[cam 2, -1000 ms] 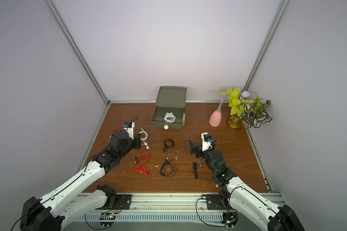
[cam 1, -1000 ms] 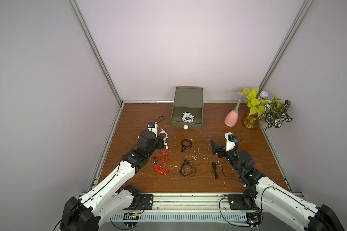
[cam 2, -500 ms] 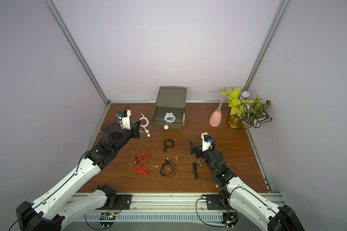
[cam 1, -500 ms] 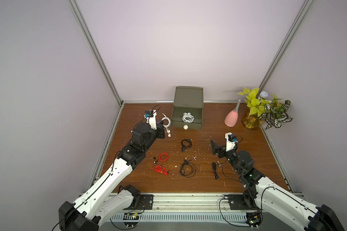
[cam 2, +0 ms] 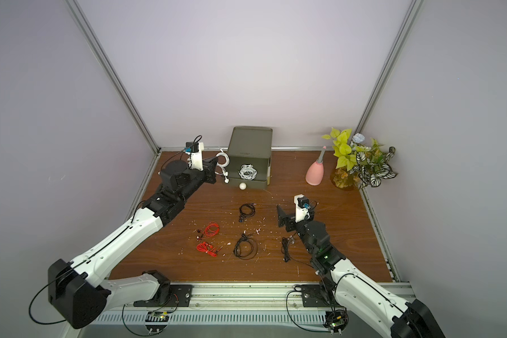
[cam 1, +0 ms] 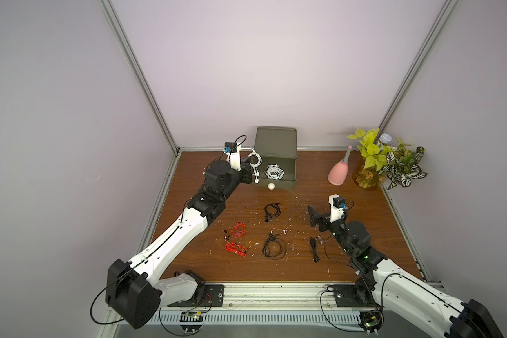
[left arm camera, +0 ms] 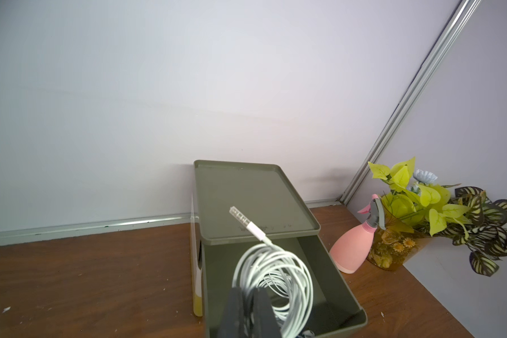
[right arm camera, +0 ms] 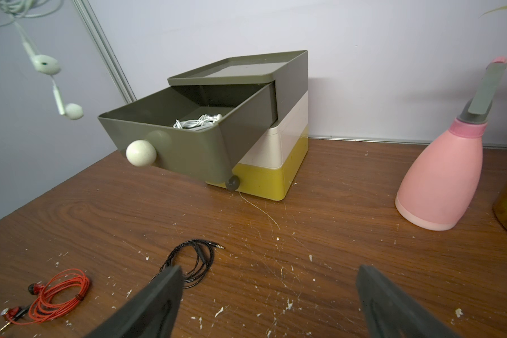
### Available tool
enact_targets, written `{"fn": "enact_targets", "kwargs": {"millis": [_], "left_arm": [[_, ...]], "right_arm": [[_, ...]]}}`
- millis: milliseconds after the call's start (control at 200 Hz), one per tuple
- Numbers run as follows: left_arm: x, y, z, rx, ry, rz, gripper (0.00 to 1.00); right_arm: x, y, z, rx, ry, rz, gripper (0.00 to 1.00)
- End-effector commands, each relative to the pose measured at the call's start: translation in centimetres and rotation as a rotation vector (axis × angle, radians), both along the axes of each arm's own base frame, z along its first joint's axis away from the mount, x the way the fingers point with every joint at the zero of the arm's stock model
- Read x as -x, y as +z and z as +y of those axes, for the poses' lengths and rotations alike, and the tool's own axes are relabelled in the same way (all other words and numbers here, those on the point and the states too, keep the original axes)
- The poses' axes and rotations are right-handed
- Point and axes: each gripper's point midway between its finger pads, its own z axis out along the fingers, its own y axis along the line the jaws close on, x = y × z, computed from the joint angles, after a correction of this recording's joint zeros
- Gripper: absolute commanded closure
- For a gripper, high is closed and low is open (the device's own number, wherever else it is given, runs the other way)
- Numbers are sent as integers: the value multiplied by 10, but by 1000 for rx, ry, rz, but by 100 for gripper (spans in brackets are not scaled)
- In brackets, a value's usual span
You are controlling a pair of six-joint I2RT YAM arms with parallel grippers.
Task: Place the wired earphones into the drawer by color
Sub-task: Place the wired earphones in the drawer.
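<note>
White earphones [cam 1: 256, 161] in left claw [cam 1: 248, 171], beside drawer rim [cam 1: 284, 184]

from my station i look into a small booth: a pale lilac back wall [cam 1: 261, 73] and two side walls [cam 1: 56, 117], joined by slanting aluminium corner posts [cam 1: 137, 73]. the floor of the cell is a dark brown wood-grain table [cam 1: 311, 172], scratched and dotted with white flecks, with a metal rail [cam 1: 275, 289] along its near edge. in the far right corner i see a leafy plant [cam 1: 392, 158] in an amber vase and, just beside it, a pink spray bottle [cam 1: 338, 172]. the light is soft and even, with faint shadows.
</note>
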Motion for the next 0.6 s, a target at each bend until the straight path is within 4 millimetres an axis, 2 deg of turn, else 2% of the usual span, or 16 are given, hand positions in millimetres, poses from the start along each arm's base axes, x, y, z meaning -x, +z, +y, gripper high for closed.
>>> {"fn": "enact_targets", "kwargs": {"millis": [0, 90, 315, 596], "left_arm": [[-14, 24, -9, 11, -25, -92, 100], [-27, 23, -19, 11, -39, -99, 100], [-53, -7, -39, -14, -74, -46, 100], [-65, -44, -53, -28, -108, 39, 100]], "right_arm": [[0, 16, 1, -38, 4, -51, 1], [0, 17, 1, -39, 7, -53, 1], [0, 17, 1, -41, 8, -53, 1], [0, 17, 1, -40, 8, -53, 1]]}}
